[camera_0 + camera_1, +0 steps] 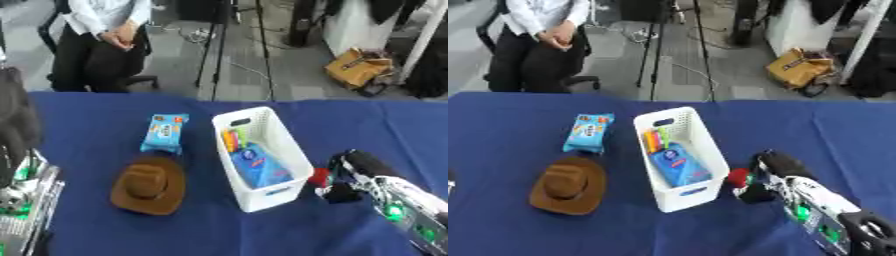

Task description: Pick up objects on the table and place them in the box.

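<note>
Right hand (765, 176) beside the box (677, 156), curled round a red thing (738, 176).
The box holds a blue packet (679, 166); a hat (568, 185) and blue pack (589, 132) lie left on the surface (518, 125).

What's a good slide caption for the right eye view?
Right robot hand curled around a red object beside the white box, brown hat and blue packet left on the table.
</note>
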`<state>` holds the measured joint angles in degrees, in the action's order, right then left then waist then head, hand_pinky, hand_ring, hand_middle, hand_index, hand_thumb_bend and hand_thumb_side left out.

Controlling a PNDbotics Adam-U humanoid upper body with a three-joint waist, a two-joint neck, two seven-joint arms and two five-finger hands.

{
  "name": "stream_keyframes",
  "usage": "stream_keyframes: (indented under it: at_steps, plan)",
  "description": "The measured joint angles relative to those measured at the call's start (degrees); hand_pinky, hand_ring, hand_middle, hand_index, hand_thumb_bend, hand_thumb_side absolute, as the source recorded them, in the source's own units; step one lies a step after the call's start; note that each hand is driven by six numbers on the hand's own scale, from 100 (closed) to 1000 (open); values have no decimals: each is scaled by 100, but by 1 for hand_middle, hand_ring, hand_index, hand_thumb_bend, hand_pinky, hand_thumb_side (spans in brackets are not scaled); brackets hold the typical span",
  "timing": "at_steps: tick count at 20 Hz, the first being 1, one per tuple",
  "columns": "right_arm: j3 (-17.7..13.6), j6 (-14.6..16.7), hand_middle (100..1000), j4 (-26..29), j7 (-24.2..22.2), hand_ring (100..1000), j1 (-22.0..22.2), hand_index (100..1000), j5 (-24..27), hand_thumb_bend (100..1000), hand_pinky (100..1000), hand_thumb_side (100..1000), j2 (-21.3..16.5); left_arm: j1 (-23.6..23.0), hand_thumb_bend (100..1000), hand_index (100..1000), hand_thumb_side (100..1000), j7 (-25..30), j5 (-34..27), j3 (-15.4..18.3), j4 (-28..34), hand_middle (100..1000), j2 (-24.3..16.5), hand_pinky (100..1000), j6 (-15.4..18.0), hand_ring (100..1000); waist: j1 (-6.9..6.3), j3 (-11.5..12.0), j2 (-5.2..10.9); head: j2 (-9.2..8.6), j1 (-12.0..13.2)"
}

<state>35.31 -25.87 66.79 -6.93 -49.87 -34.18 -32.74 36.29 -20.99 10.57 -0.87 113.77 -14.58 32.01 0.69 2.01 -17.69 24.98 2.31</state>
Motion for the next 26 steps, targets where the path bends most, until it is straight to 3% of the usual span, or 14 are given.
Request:
stream_keyframes:
  at_steps: [26]
  plan:
    - [-19,-180,511,244,54,828,-7,623,52,363,849,515,-141,0,100,983,1000,2,0,1,0,886,0,901,-2,942,-6,-89,1,-3,3]
